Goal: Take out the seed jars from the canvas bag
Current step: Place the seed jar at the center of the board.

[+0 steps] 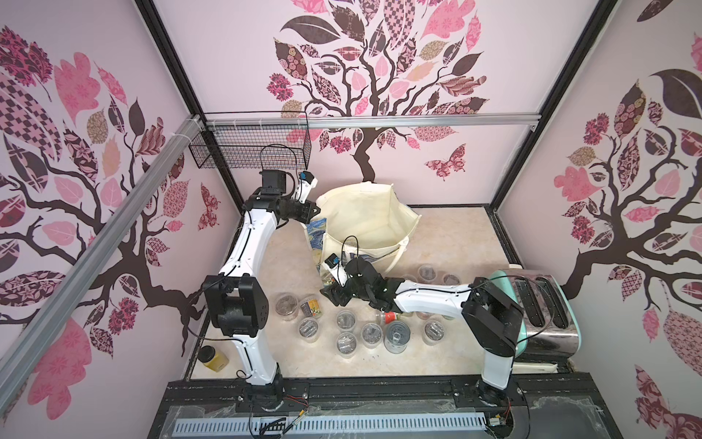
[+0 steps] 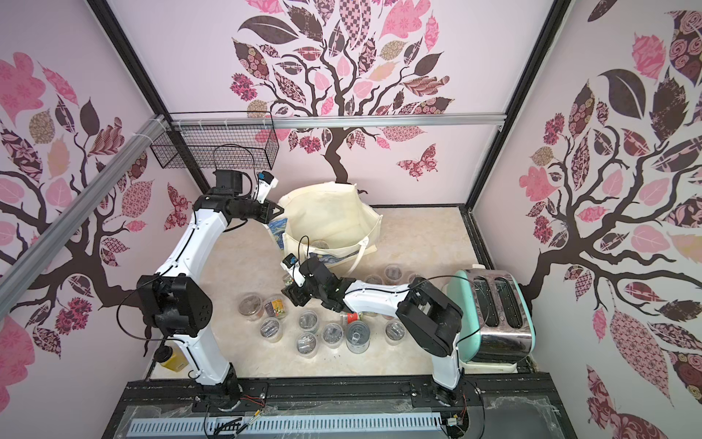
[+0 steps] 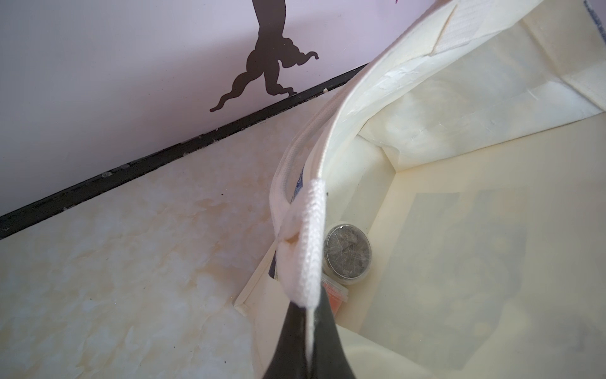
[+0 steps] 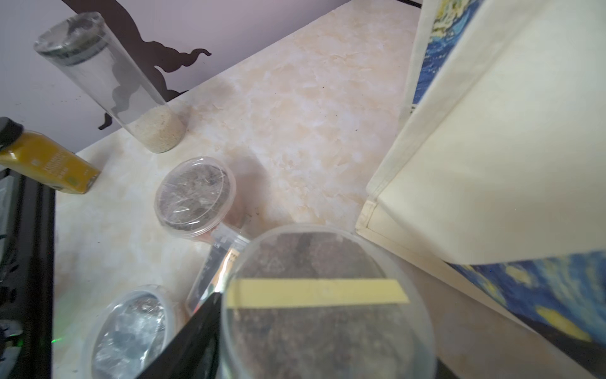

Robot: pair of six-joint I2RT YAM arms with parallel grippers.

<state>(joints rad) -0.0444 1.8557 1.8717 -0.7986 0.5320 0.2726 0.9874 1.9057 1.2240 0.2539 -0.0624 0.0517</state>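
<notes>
Canvas bag [image 1: 366, 216], in both top views: upright on the bench [image 1: 448, 235], mouth pulled wide by the left hand [image 1: 312, 213]. The right hand [image 1: 333, 295] is outside it, above the seed jars [image 1: 345, 320] set out there. A bagged jar [image 2: 322, 244] shows in a top view.

Left wrist: hand pinched closed on the rope handle [image 3: 310, 229]; bagged jar lid-up in the corner just below.

Right wrist: hand part-spread, gripping a held jar [image 4: 324, 305] (lid toward camera).

Judged: after set-down, the bagged jar lies beyond the right hand, past the bag's near wall.
</notes>
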